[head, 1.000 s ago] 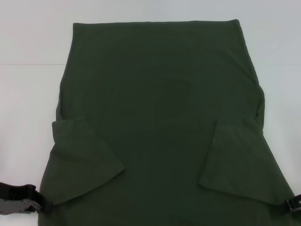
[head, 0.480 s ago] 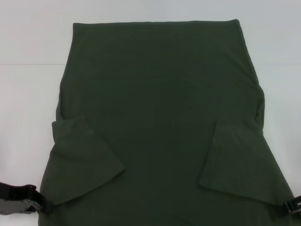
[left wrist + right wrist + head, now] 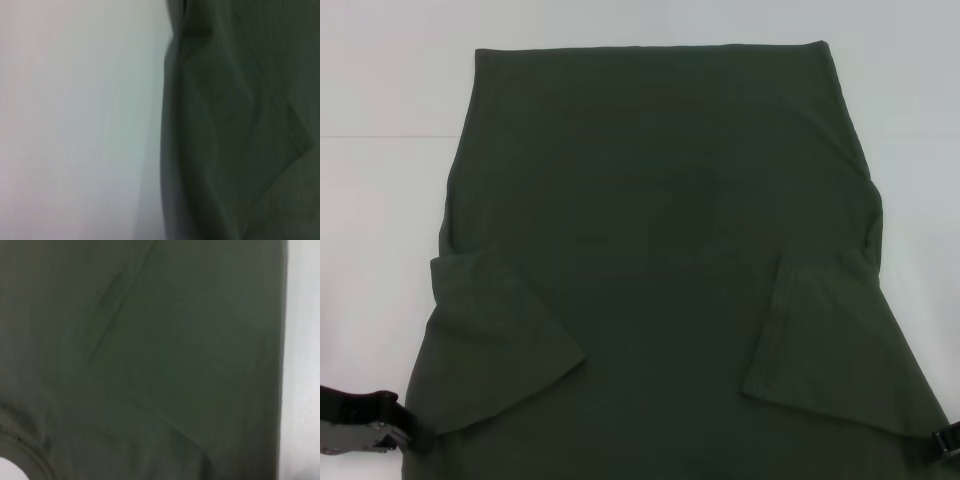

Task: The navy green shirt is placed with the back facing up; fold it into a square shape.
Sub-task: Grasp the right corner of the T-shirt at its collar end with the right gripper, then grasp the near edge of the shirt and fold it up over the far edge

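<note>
The navy green shirt (image 3: 660,230) lies flat on the white table with its plain back up and its hem at the far edge. Both short sleeves are folded inward onto the body, the left one (image 3: 495,330) and the right one (image 3: 820,340). My left gripper (image 3: 412,436) sits at the shirt's near left edge, touching the cloth. At the near right edge my right gripper (image 3: 938,444) meets the cloth, mostly cut off by the frame. The left wrist view shows the shirt's side edge (image 3: 167,130). In the right wrist view the shirt (image 3: 150,350) fills most of the frame, with a curved collar seam (image 3: 25,455) in one corner.
The white table (image 3: 380,200) surrounds the shirt on the left, right and far sides. A faint seam line (image 3: 380,135) crosses the table surface behind the left side.
The right gripper has shifted slightly outward and toward the near edge. The shirt and the left gripper have hardly moved.
</note>
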Tool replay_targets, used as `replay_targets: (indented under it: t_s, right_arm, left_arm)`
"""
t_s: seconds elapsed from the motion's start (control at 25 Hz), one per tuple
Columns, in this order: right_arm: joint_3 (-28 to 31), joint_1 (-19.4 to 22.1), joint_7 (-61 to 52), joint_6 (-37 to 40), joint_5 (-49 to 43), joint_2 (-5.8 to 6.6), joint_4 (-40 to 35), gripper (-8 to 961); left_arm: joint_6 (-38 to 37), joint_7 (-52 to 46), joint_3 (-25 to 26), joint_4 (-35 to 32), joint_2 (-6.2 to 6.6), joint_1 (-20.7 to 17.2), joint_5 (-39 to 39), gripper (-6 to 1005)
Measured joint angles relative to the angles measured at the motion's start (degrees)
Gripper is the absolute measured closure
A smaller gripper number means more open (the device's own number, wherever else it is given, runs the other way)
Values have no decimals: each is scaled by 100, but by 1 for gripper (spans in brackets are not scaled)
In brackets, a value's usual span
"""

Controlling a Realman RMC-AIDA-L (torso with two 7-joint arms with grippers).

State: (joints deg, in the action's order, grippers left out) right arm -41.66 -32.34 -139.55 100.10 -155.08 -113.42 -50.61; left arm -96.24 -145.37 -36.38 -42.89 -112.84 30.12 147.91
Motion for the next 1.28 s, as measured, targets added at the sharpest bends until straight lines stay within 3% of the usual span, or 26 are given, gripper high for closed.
replay_targets:
  t_s: [0.92, 1.28]
  right_arm:
    - [-48, -86, 22, -7, -4, -89, 76, 14]
    - [-58, -222, 54, 89, 29, -205, 89, 14]
  left_arm:
    - [-5, 4, 0, 0, -12, 3, 0, 958]
    - [-9, 9, 0, 0, -9, 3, 0, 958]
